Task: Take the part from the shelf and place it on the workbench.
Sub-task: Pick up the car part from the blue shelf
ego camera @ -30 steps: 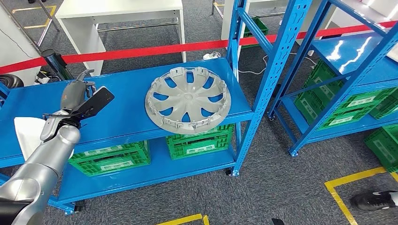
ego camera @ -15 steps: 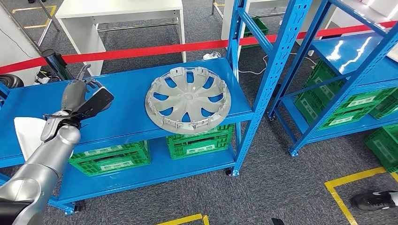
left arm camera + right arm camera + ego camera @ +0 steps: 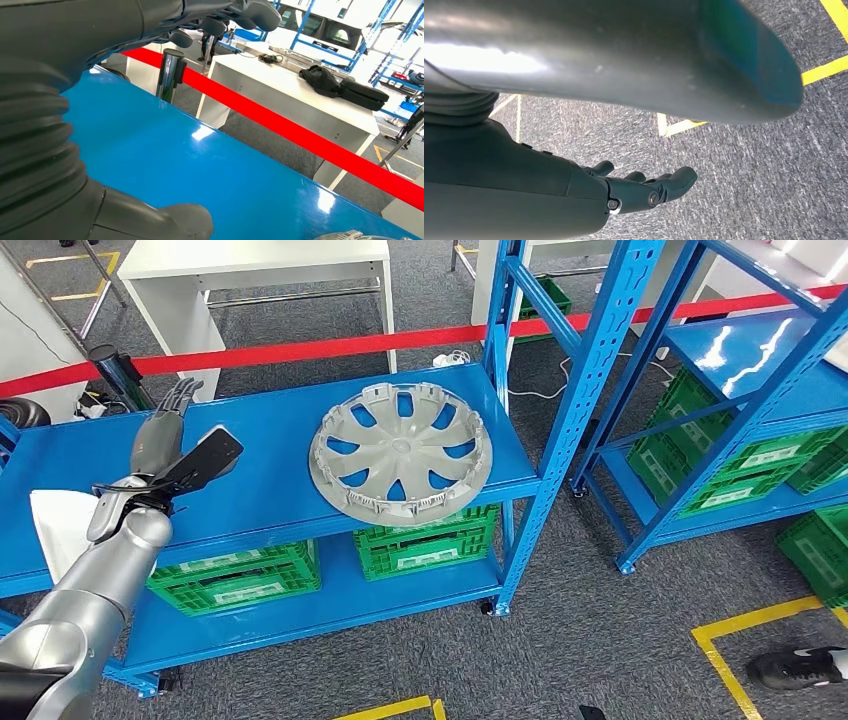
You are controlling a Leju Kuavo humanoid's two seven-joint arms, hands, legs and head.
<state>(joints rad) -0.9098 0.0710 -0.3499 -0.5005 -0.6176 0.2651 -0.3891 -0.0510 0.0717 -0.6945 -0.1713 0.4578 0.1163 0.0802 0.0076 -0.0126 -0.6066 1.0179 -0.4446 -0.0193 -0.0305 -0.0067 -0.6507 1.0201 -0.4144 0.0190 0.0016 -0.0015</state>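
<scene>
The grey wheel cover (image 3: 401,451) lies flat on the blue shelf (image 3: 270,480), and green crates (image 3: 425,540) stand on the level below it. The left robot hand (image 3: 165,435) hovers over the shelf, well apart from the cover, its fingers spread and holding nothing. The right robot hand (image 3: 644,189) hangs over the carpet, fingers loosely apart and empty; a red barrier tape (image 3: 330,345) runs behind the shelf.

An industrial warehouse or workshop floor: blue perforated-steel shelving racks (image 3: 560,430) hold green plastic crates (image 3: 235,578), a red barrier belt (image 3: 300,348) cordons the aisle, and yellow floor tape (image 3: 745,625) marks grey carpet.
</scene>
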